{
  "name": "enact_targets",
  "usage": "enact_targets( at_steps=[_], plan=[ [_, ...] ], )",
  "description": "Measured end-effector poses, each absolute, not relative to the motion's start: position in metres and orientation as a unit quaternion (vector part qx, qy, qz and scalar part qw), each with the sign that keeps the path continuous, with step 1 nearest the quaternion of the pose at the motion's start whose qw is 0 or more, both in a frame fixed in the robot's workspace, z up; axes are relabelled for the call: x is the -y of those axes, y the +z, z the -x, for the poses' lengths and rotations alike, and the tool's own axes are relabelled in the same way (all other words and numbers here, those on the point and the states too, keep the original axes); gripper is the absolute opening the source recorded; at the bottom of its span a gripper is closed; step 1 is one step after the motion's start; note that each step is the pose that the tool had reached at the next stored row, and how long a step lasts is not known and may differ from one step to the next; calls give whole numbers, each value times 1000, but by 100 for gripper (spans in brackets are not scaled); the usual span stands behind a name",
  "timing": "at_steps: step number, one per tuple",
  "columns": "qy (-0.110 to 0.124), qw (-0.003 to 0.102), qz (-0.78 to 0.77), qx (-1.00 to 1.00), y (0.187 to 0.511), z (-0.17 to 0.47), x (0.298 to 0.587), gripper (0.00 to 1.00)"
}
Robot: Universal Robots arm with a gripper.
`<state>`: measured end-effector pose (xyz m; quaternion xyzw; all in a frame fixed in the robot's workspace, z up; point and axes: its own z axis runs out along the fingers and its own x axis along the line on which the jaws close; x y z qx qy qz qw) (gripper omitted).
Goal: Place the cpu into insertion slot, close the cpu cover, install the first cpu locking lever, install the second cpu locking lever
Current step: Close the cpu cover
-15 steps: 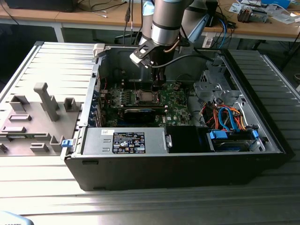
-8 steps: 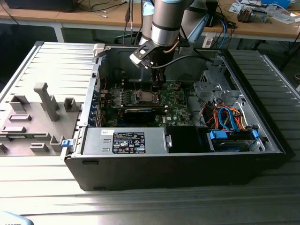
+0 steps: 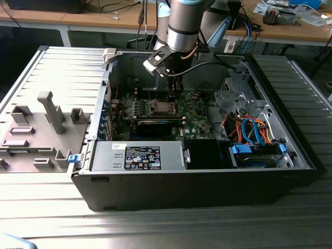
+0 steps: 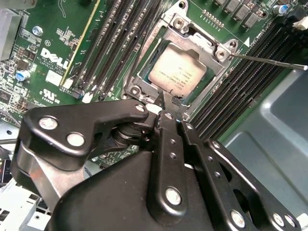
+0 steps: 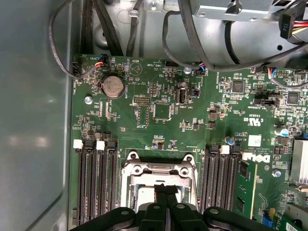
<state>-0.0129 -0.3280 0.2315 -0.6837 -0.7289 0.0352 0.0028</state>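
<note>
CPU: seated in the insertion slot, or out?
In. In the second wrist view the cpu lies flat within the insertion slot, silvery rim around it.

You see the cpu (image 4: 177,72) with a dull, matt grey metal top, and the cover (image 4: 202,41) round it in brighter silvery metal. The motherboard (image 5: 144,82) is green with a slight gloss. Your gripper (image 4: 165,107) is matt black with shiny bolt heads. The table (image 3: 155,228) is ribbed bare metal.

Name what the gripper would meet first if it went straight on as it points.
The gripper would likely meet the cpu cover, at its frame edge beside the seated cpu; depth unclear.
</note>
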Motion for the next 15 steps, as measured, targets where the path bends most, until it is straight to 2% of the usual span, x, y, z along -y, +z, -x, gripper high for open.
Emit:
enact_targets(
  at_steps=[15],
  plan=[
    [35, 3, 684, 729, 227, 14, 328, 11]
  ],
)
